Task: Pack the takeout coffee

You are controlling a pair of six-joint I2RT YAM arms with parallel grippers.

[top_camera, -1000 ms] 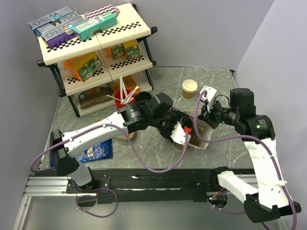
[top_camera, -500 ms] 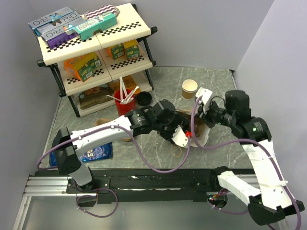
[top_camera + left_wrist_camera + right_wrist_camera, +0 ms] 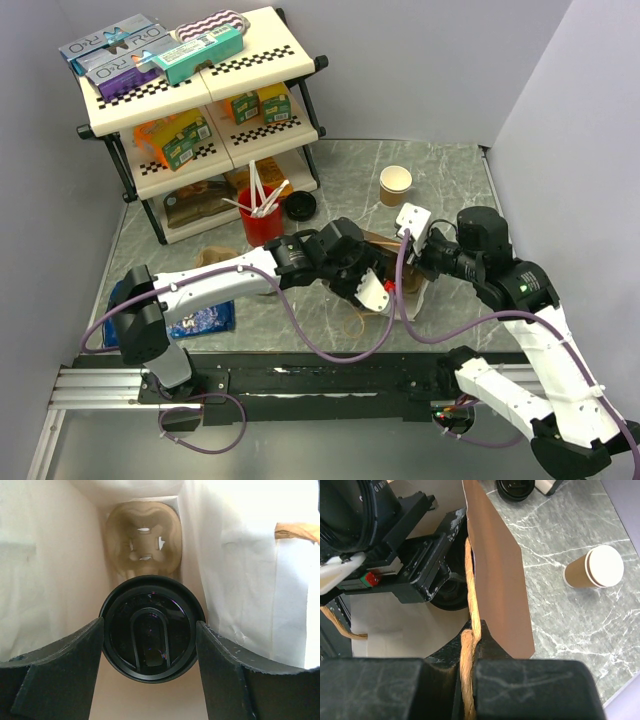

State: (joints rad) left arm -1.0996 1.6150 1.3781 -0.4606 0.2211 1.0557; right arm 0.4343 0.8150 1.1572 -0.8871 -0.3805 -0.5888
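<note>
Near the left stands a red cup of sticks. Next to it the left gripper reaches into the paper bag, fingers clamped on either side of the takeout coffee at its black lid. A pulp carrier shows deeper in the bag. The right gripper pinches the bag's twine handle tight. Further right, an unlidded tan cup stands apart.

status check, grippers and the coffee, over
Left gripper holding black-lidded coffee cup, inside brown paper bag. Right gripper shut on twisted paper handle. Moulded pulp tray at bag bottom, nothing between.
</note>
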